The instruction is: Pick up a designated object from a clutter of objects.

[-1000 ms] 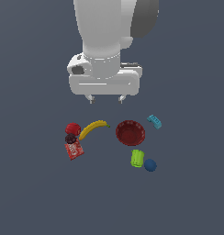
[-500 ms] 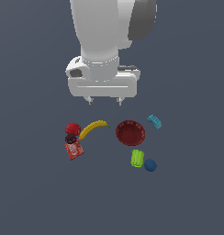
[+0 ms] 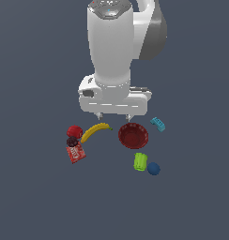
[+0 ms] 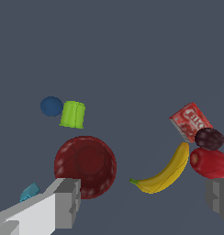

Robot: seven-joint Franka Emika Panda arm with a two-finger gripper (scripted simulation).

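Lime-green ribbed cup [image 3: 140,161] sits lower right of centre in the exterior view, lying on its side, just beside a blue ball [image 3: 154,168] and below the dark red bowl [image 3: 133,136]. We see the gripper [image 3: 113,116] hanging above the clutter, fingers spread wide, holding nothing. Left of the bowl: yellow banana [image 3: 95,131], red fruit [image 3: 74,131], a dark plum [image 3: 72,141], red packet [image 3: 75,153]. Teal block [image 3: 157,123] lies upper right of the bowl.

One each: lime-green ribbed cup [image 3: 140,161], blue ball [image 3: 154,168], dark red bowl [image 3: 133,136], yellow banana [image 3: 95,131], red fruit [image 3: 74,131], dark plum [image 3: 72,141], red packet [image 3: 76,153], teal block [image 3: 157,124].
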